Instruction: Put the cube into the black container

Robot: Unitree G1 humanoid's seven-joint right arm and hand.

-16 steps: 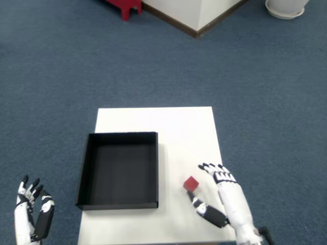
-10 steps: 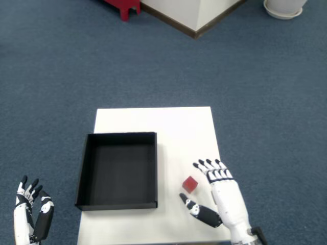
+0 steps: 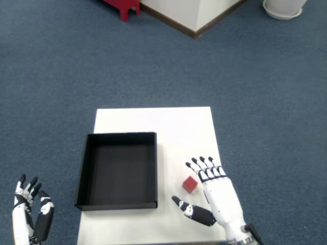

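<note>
A small red cube (image 3: 190, 184) lies on the white table (image 3: 173, 127), to the right of the black container (image 3: 118, 171). The container is a shallow square tray with nothing inside. My right hand (image 3: 212, 191) rests open just right of the cube, fingers (image 3: 202, 166) spread above it and thumb (image 3: 186, 209) stretched out below it. The cube sits in the gap between thumb and fingers; I cannot see contact. The other hand (image 3: 29, 214) hovers open at the lower left, off the table.
Blue carpet surrounds the table. A red object (image 3: 122, 6) and a white wall corner (image 3: 196, 15) stand at the far top; a white round base (image 3: 283, 7) sits at the top right.
My right hand has slid left and slightly forward, so its fingers and thumb now bracket the cube. The cube has stayed put. The left hand stayed at about the same height.
</note>
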